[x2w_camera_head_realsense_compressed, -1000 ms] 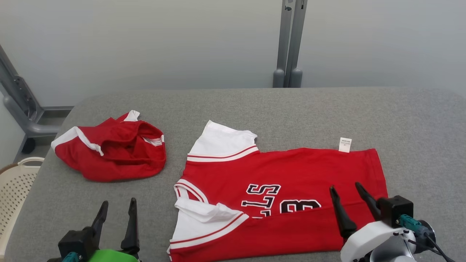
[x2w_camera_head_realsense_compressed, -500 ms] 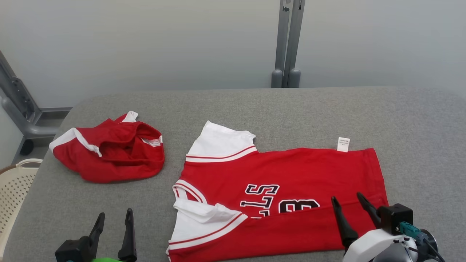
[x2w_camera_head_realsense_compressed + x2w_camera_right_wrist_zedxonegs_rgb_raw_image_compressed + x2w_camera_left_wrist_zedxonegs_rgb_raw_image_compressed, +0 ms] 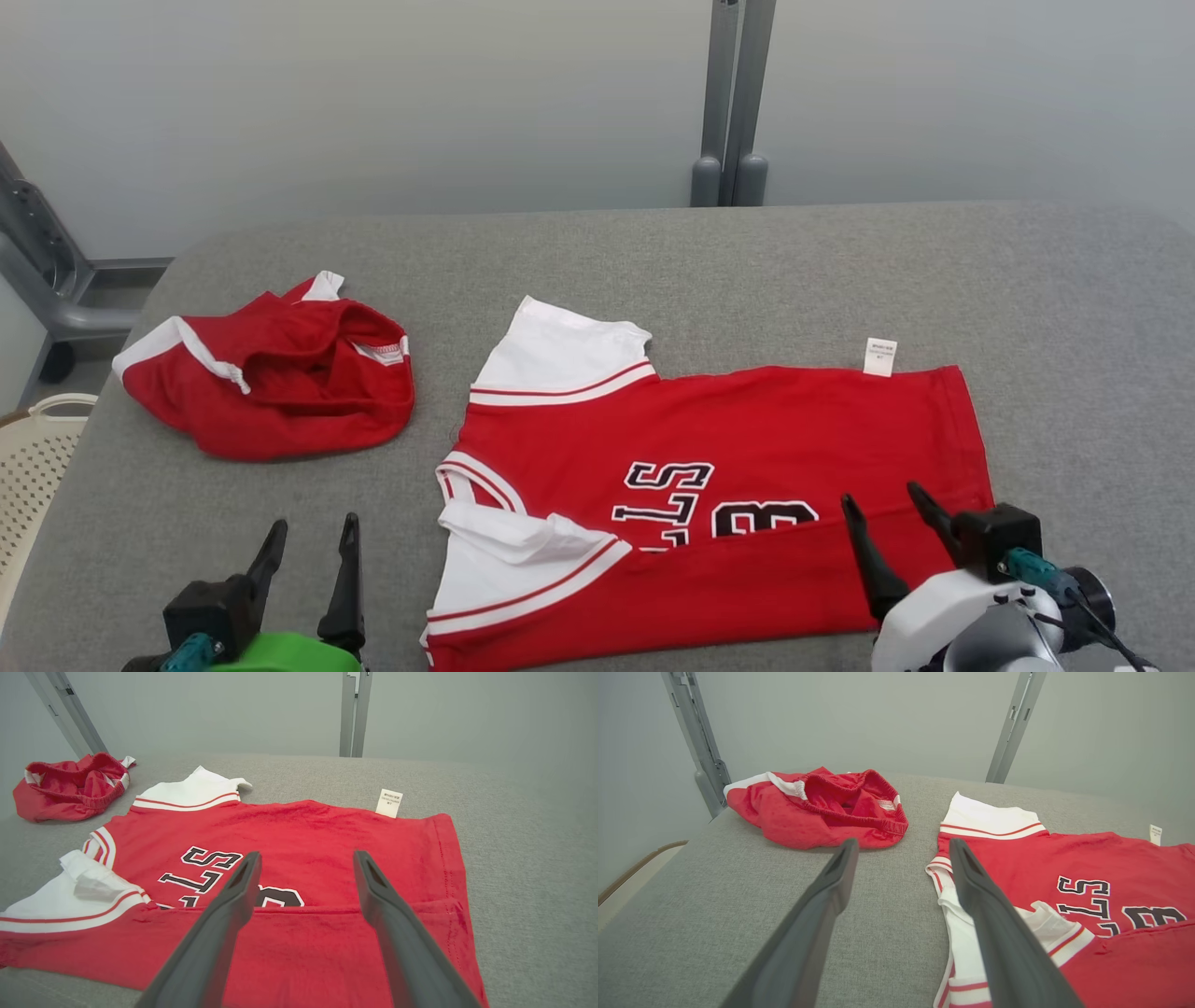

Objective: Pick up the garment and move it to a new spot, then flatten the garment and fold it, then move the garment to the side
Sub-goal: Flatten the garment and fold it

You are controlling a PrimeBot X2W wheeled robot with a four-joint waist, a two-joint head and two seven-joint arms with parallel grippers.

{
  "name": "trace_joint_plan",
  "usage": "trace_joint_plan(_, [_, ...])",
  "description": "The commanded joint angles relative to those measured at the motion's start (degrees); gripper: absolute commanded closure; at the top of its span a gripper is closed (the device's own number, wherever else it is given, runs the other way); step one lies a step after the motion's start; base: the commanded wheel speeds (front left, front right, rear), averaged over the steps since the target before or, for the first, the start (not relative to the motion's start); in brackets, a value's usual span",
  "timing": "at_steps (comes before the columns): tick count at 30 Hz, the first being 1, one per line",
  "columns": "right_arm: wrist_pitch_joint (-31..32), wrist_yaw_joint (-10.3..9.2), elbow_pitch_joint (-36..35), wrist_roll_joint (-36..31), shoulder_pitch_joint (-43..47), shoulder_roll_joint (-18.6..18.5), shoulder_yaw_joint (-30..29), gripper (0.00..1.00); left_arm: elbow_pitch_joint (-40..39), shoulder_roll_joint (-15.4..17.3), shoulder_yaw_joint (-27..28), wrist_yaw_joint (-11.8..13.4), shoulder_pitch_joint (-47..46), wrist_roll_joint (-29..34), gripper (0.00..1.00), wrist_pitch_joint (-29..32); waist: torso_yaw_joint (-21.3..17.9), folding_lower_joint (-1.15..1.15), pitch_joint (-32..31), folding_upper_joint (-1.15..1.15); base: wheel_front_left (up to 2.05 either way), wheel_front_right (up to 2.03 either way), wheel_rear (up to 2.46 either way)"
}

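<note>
L hand (image 3: 314, 525) sits lower left of the head frame; released, fingers spread, nothing between them; clear of any cloth. In the L wrist view bare grey table (image 3: 653, 261) shows in the gap; the right-hand finger overlaps the jersey's collar end.

R hand (image 3: 879, 495) sits lower right of the head frame; also released, fingers apart, empty. Its tips overlap the jersey (image 3: 747, 439) near the hem end; can't tell if they touch the fabric. In the R wrist view the fold line runs across just below the tips.

Jersey is red, lying flat on the table, centre to right of the head frame; collar end to frame left, hem to frame right. Near long edge is folded up over the body in a strip; it covers the lower part of the black-and-white lettering (image 3: 695, 499). Two white sleeves w/ red stripes at the left end: far one (image 3: 560, 359) flat, near one (image 3: 523, 560) rumpled. Small white label (image 3: 880, 357) sticks out at the far edge, by the hem.

Red shorts (image 3: 280, 392) w/ white trim are bunched up, centre left of the frame; apart from the jersey, bare table between them.

Beyond the table: pale basket (image 3: 37, 457) at the left edge; grey post (image 3: 728, 103) top centre against a plain wall.
</note>
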Motion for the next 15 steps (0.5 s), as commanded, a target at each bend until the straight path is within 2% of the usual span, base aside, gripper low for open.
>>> trace_joint_plan(1, [1.28, -0.06, -0.11, -0.42, -1.24, -0.76, 0.58, 0.00, 0.26, 0.72, -0.19, -0.30, -1.77, 0.33, 0.00, 0.90, -0.33, 0.00, 0.88, 0.00, 0.00, 0.00, 0.00])
trace_joint_plan(8, [11.74, -0.07, 0.36, 2.22, -6.90, -6.45, 5.01, 0.00, 2.95, 2.11, -2.98, -3.06, -10.16, 1.63, 0.00, 7.74, -0.96, 0.00, 4.35, 0.00, 0.00, 0.00, 0.00])
trace_joint_plan(15, [24.74, -0.06, 0.65, 6.63, -19.43, -13.52, 8.56, 0.00, 9.20, 1.09, -5.88, -6.75, -26.32, 2.39, 0.00, 17.80, -2.83, 0.00, 13.26, 0.00, 0.00, 0.00, 0.00])
